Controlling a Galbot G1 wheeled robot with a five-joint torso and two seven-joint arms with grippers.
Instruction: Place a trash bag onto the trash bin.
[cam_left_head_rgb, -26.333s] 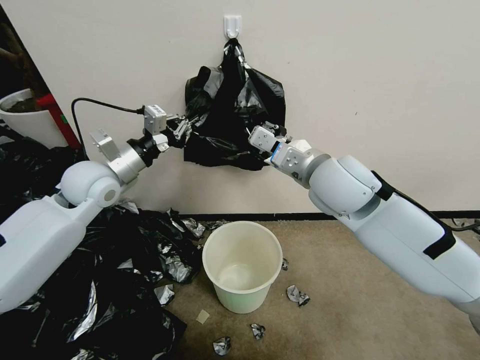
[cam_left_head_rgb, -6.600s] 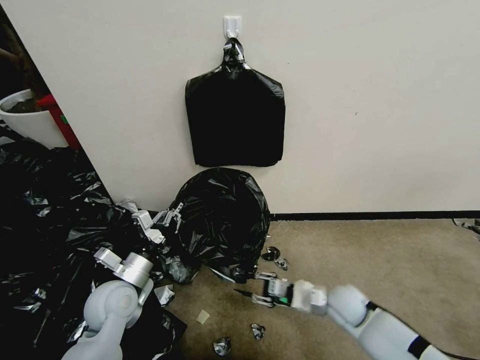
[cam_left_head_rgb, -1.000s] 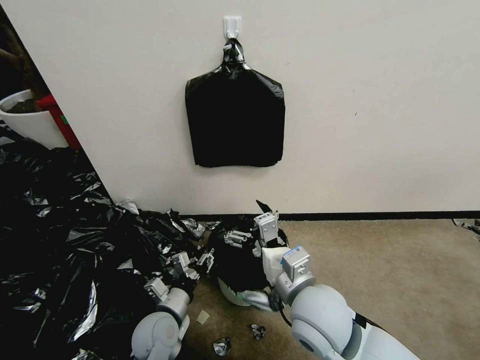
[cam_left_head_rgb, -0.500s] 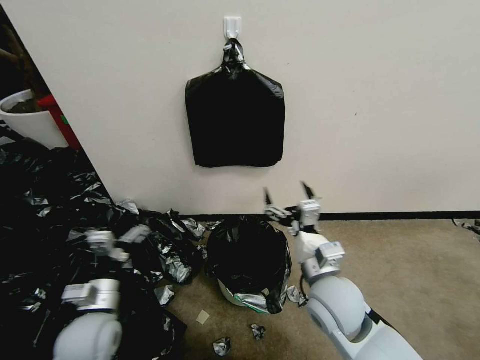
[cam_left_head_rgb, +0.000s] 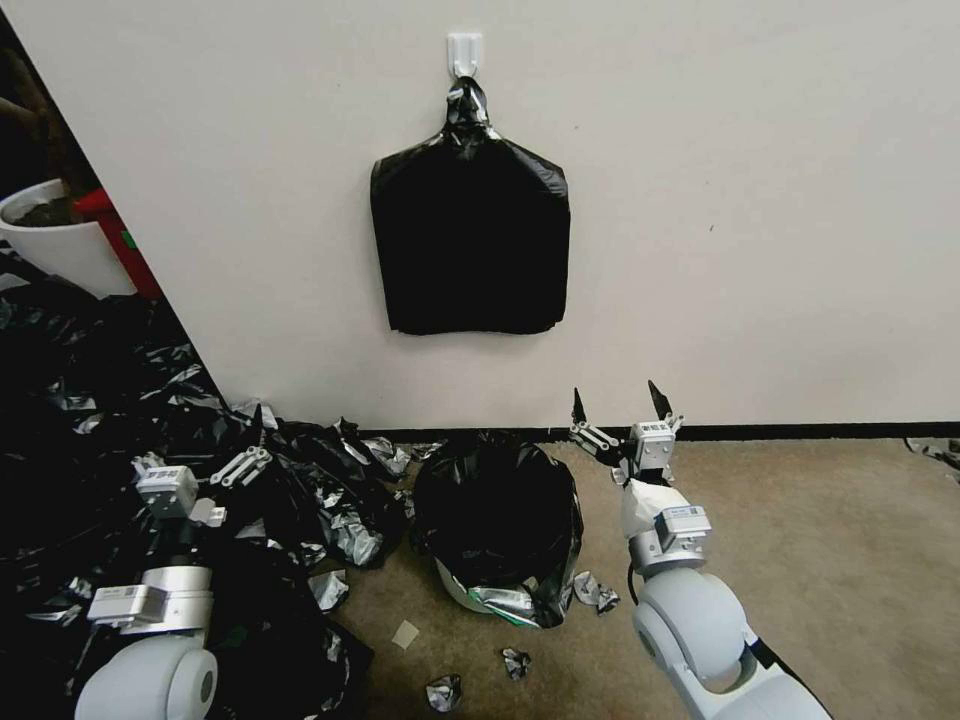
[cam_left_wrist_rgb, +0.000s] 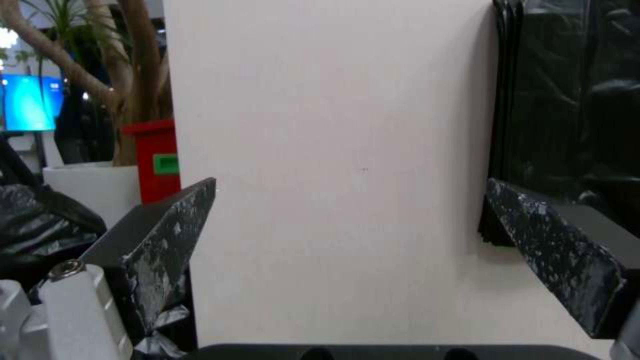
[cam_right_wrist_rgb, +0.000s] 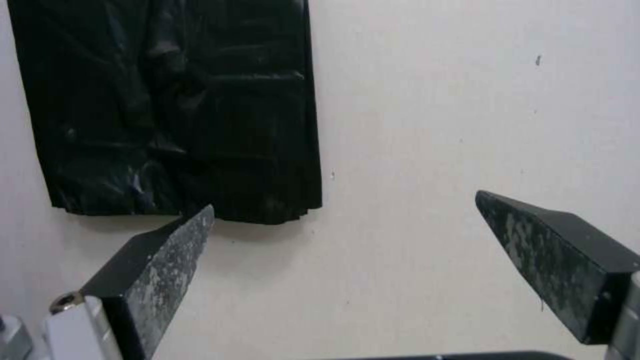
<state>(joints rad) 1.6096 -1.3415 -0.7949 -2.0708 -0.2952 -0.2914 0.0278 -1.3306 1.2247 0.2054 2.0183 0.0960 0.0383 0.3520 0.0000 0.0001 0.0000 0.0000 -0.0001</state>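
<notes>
The trash bag (cam_left_head_rgb: 497, 510), glossy wrinkled black plastic, sits over the trash bin and covers its mouth and most of its wall. A strip of the bin's cream wall (cam_left_head_rgb: 452, 588) shows under the bag's front edge. My right gripper (cam_left_head_rgb: 617, 398) is open and empty, raised beside the bin on its right and pointing at the wall. My left gripper (cam_left_head_rgb: 205, 450) is open and empty over the black film left of the bin. The left wrist view has the left gripper (cam_left_wrist_rgb: 351, 182) facing bare wall. The right wrist view has the right gripper (cam_right_wrist_rgb: 345, 200) facing the wall too.
A flat black bag stack (cam_left_head_rgb: 470, 250) hangs from a white wall hook (cam_left_head_rgb: 465, 50). A large mass of black film (cam_left_head_rgb: 90, 400) covers the floor at left, with a white pot (cam_left_head_rgb: 50, 240) and a red post (cam_left_head_rgb: 115, 240) behind. Plastic scraps (cam_left_head_rgb: 515, 660) lie on the carpet.
Both grippers were at the bag on the bin a second ago and have pulled away, open, left and right. The bag stays draped over the bin.
</notes>
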